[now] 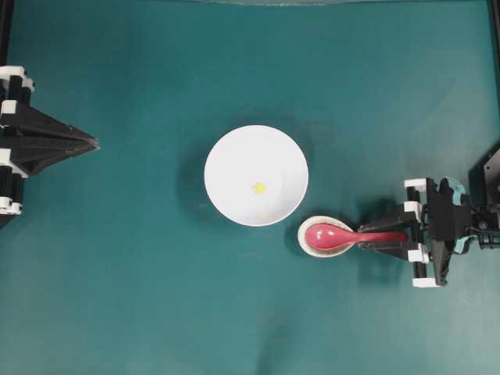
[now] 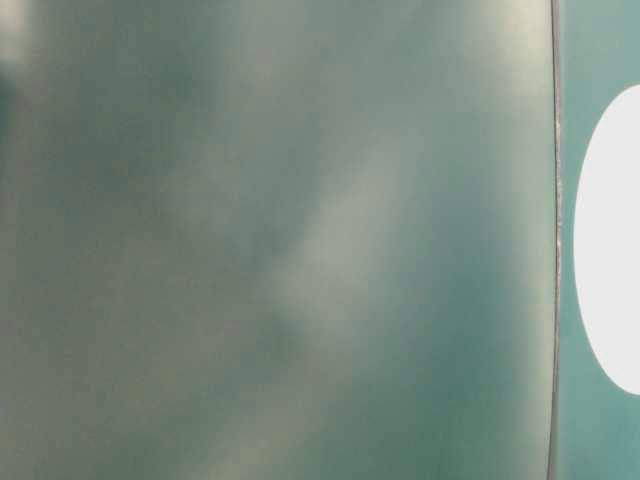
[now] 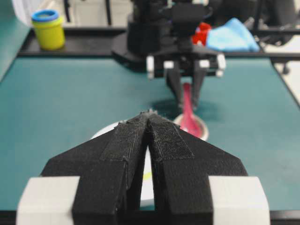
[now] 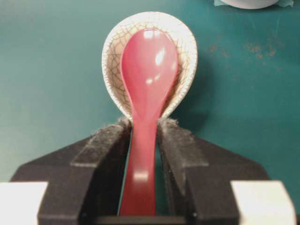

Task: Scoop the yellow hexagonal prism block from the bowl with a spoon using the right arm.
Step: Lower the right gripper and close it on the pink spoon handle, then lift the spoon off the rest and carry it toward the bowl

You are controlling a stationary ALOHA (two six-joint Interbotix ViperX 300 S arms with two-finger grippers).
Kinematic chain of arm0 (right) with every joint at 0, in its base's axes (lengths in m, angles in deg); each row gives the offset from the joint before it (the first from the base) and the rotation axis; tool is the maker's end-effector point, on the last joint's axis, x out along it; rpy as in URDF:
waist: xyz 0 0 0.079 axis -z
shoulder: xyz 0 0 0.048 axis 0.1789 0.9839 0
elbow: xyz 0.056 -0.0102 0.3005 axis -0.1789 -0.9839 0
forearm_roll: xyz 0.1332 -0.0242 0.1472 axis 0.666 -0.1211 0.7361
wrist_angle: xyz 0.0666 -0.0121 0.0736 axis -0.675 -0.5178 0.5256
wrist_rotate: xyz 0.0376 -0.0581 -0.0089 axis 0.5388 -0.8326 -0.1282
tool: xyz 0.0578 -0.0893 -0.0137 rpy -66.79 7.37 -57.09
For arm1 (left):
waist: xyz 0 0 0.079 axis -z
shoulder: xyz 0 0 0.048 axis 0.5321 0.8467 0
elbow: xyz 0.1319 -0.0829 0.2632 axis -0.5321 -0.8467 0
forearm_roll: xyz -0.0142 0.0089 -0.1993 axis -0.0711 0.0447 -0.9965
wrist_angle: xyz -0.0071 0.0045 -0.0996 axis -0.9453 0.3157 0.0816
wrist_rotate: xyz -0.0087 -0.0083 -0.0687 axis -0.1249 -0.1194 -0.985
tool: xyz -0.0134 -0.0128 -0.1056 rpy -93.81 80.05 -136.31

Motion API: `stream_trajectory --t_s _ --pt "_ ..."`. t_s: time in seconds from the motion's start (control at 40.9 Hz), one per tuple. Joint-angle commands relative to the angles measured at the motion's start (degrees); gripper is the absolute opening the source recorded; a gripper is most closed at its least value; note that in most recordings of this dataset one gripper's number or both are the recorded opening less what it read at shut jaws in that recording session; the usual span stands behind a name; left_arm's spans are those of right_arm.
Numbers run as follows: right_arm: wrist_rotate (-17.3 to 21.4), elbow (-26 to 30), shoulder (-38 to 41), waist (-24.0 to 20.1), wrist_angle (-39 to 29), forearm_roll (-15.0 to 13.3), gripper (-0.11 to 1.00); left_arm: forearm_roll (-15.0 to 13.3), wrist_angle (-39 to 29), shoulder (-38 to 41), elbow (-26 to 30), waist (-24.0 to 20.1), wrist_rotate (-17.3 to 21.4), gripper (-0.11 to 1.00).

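Two black grippers work over a teal worktop, the largest thing in view. On it, near the middle, sits the bowl, round and plain white. The left gripper rests well apart from the bowl, on the left side of the overhead view, its jaws pressed together with nothing between them. The right gripper reaches in from the right side, and its jaws stand either side of the spoon's handle; the left pad looks to touch the handle, a thin gap shows at the right pad, so I cannot tell whether the grip is made. The spoon, glossy pink-red, lies with its scoop in a small crackled beige spoon rest, just beside the bowl's lower right rim. The yellow hexagonal prism block lies inside the bowl, near its centre.
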Motion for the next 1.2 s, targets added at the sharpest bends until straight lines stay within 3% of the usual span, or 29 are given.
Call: stream_trajectory --t_s 0.0,0.342,0.954,1.174 --pt "-0.18 0.18 -0.97 -0.35 0.44 -0.09 0.35 0.09 0.53 0.26 1.67 -0.09 0.0 0.01" --pt "-0.26 -0.44 -2.81 -0.35 0.35 -0.09 0.25 0.09 0.53 0.26 1.67 0.0 0.0 0.01" --pt "-0.88 -1.14 -9.14 0.62 -2.46 0.0 0.25 0.09 0.62 0.26 1.58 0.0 0.0 0.01" --pt "-3.78 -0.88 -12.39 2.72 -2.99 0.0 0.25 0.09 0.62 0.26 1.67 0.0 0.0 0.01"
